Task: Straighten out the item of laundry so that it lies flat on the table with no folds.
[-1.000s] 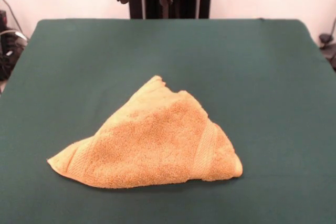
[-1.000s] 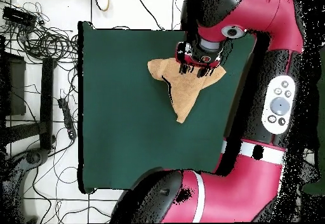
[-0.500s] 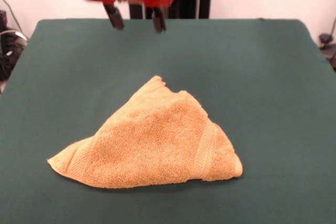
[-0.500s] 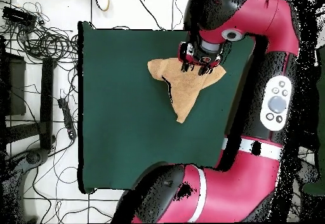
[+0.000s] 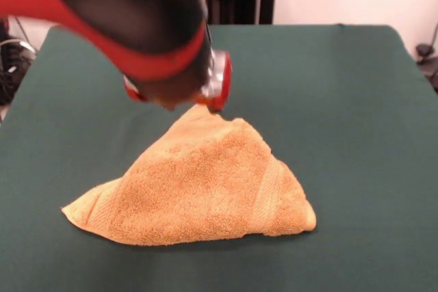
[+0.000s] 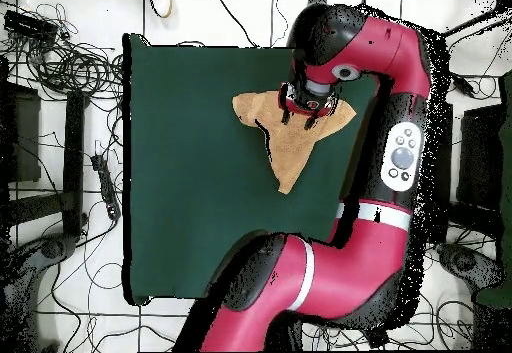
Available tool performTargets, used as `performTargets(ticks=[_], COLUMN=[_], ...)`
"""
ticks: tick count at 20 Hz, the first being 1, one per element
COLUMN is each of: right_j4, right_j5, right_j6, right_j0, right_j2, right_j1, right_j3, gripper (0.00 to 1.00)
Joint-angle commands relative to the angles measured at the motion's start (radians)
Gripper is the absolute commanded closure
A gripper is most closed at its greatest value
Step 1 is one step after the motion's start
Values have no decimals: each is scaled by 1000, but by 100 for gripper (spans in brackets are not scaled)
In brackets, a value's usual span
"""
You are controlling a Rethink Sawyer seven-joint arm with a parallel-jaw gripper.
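Towel [image 5: 205, 189]: folded into a triangle, lower centre of the green table [image 5: 356, 100].
Gripper [image 5: 179, 100]: positioned at the towel's top corner; finger state cannot be told.

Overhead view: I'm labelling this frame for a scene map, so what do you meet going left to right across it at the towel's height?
Cables on the floor → bare green table → orange towel → gripper over the towel's right part → red arm.
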Motion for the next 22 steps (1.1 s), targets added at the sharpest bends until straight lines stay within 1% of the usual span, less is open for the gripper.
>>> performTargets(ticks=[1, 2, 4, 6, 8, 9, 12, 13, 15, 18, 20, 22], right_j4=[-63, -58, -18, -4, -5, 3, 19, 12, 6, 20, 15, 14], right_j5=[55, 27, -104, -62, -84, -98, -157, -144, -167, -217, -217, -223], right_j6=[-172, -166, -77, -6, -86, -83, -50, -34, -11, 28, 24, 12], right_j0=[62, 61, 53, 54, 51, 48, 37, 39, 34, 25, 24, 24], right_j2=[149, 148, 135, 88, 68, 52, 38, 38, 26, 35, 41, 37], right_j1=[125, 122, 106, 78, 58, 39, 15, 23, 15, 13, 19, 7], right_j3=[-17, -14, 22, 69, 111, 149, 218, 199, 220, 246, 238, 262], gripper=[0, 0, 0, 0, 0, 0, 0, 0, 0, 0, 0, 0])
